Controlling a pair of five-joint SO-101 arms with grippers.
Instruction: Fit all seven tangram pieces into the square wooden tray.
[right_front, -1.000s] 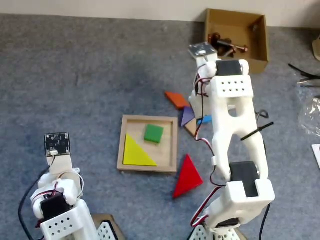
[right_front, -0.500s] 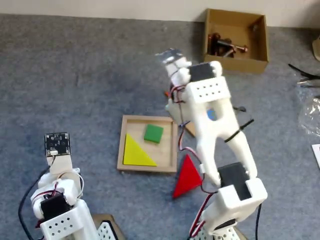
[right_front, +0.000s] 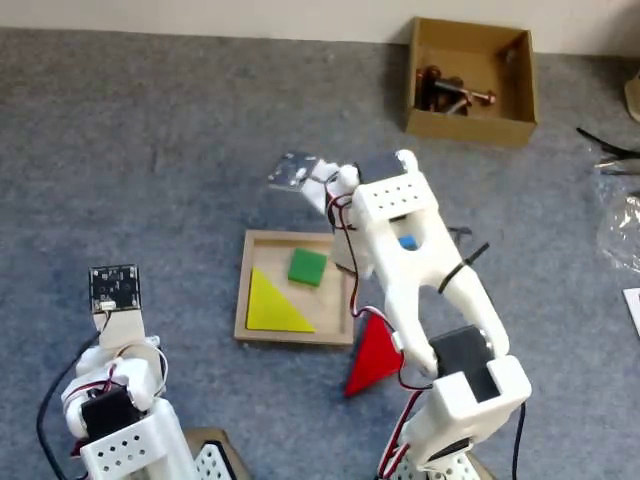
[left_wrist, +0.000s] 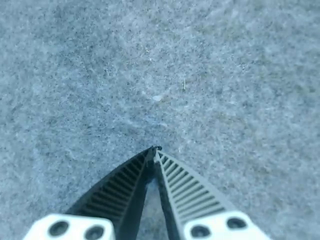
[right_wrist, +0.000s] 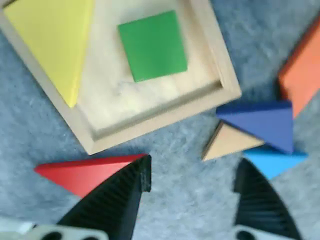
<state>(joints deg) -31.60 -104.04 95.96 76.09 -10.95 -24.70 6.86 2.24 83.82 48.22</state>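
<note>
Hovering the right gripper (right_wrist: 194, 167), fingers spread wide, near the blue triangle (right_wrist: 262, 122) off the tray (right_front: 242, 290)'s right edge, likely for a grab, with yellow triangle (right_front: 270, 305) and green square (right_front: 307, 267) already inside and left gripper (left_wrist: 156, 151) pinched closed, empty.

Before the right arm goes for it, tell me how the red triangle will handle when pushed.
Probably stiff: the red triangle shows crisp, straight edges. It lies flat, so it should slide, not roll, though the fuzzy grey carpet may drag.
</note>
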